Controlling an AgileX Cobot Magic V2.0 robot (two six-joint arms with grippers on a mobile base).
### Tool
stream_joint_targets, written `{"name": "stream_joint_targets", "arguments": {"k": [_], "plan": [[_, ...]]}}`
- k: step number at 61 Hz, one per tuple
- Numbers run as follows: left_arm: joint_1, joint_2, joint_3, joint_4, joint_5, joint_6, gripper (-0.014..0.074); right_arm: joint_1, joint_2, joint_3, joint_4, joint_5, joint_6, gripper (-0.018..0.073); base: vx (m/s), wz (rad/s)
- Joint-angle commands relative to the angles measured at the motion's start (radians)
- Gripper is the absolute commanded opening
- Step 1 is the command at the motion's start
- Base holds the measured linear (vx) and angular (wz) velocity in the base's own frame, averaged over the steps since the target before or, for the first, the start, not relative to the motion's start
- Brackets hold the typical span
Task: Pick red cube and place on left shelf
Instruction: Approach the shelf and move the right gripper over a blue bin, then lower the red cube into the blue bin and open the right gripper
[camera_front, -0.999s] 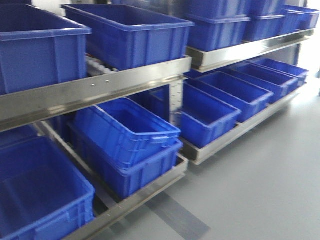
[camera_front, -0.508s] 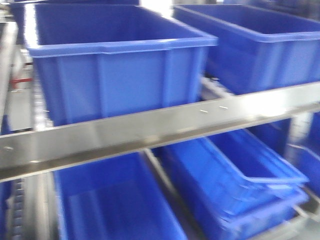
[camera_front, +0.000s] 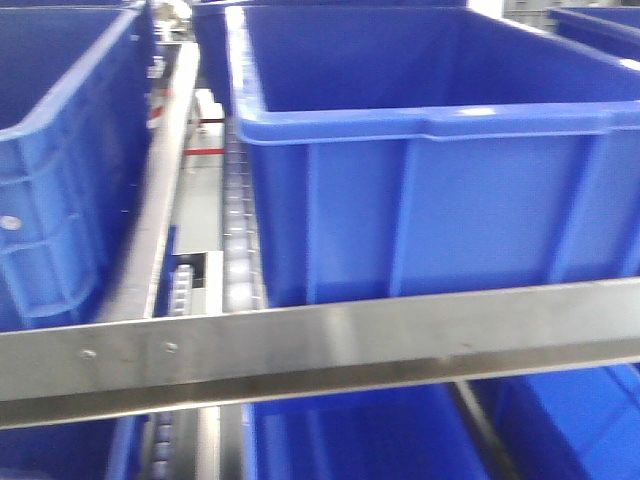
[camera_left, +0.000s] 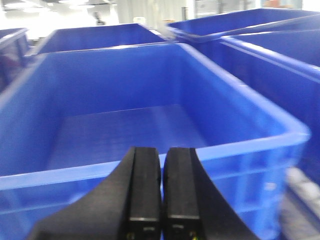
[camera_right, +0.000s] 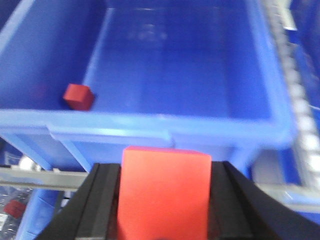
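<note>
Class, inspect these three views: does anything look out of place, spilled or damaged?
One oddity: a small red block already lies in the blue bin, in its near-left corner, while the right gripper holds the red cube. Nothing looks spilled or damaged.

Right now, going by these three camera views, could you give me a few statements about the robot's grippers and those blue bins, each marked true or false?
1. The right gripper is clamped on a red cube. True.
2. The left gripper is spread wide open. False: its fingers are pressed together with nothing between them.
3. The blue bin beyond the right gripper is completely empty. False: a small red block lies on its floor in the near left corner.
4. The shelf's front rail is shiny metal with rivets. True.
</note>
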Motion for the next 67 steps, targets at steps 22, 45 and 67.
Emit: {"name": "stream_joint_targets", "arguments": {"k": [22,45,67], "plan": [[-0.004,0.008,0.022,-0.006,-0.084,0.001,0.0106,0.003,0.003,-0.028,-0.006,-0.089,-0.004,0.0057,0.08,0.25],[-0.004,0.008,0.022,-0.006,-0.084,0.001,0.0106,0.003,0.003,-0.028,-0.006,-0.089,-0.004,0.0057,0.02,0.13],[-0.004,0.008,0.022,-0.006,-0.084,0.001,0.0106,0.003,0.003,-0.028,-0.006,-0.089,-0.004,0.0057,0.00,0.02]]}}
